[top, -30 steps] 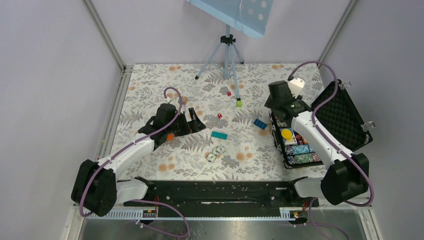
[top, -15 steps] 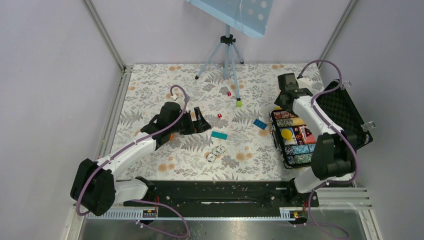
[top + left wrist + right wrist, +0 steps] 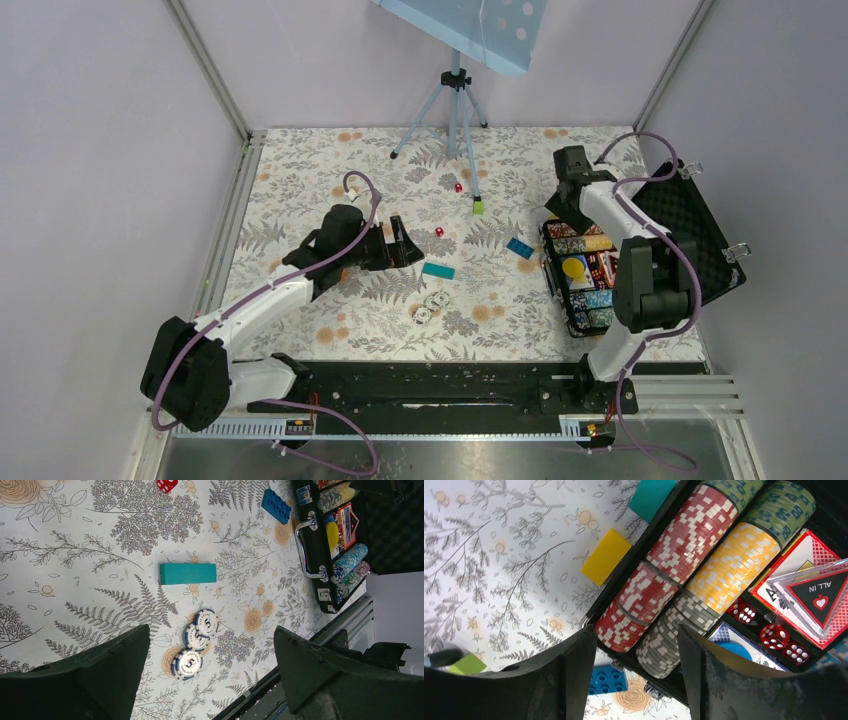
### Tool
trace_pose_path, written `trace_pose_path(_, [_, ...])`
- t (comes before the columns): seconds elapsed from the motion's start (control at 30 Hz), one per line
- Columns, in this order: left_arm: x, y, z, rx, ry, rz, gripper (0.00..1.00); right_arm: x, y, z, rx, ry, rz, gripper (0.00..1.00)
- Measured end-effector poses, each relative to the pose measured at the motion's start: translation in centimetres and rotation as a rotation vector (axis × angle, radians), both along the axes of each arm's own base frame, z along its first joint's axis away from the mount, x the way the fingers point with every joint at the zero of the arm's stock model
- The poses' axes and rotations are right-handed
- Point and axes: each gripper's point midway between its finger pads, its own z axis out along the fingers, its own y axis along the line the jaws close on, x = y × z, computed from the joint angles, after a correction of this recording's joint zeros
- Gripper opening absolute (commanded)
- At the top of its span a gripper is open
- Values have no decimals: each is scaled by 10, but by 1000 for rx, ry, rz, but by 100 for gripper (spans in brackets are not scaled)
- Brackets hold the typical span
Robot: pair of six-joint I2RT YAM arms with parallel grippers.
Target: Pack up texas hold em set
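Bright, even overhead light; soft shadows beside the briefcase [image 3: 705, 245], my fingers [image 3: 524, 690] above it dark, slightly blurred.

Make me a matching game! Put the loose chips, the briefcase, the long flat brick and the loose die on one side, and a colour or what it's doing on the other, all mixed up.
Things:
1. loose chips
2. briefcase
3. long flat brick
4. loose die

Matches:
a. open, lid up
b. red
c. blue and white
d. teal

Right pairs: 1-c, 2-a, 3-d, 4-b
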Motion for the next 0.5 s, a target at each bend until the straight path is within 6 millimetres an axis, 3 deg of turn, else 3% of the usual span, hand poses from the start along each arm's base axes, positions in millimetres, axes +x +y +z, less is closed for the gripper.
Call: trace_pose_path(0.5, [0, 0, 0, 0, 0, 0, 93, -1, -31, -10, 77, -20, -192, 67])
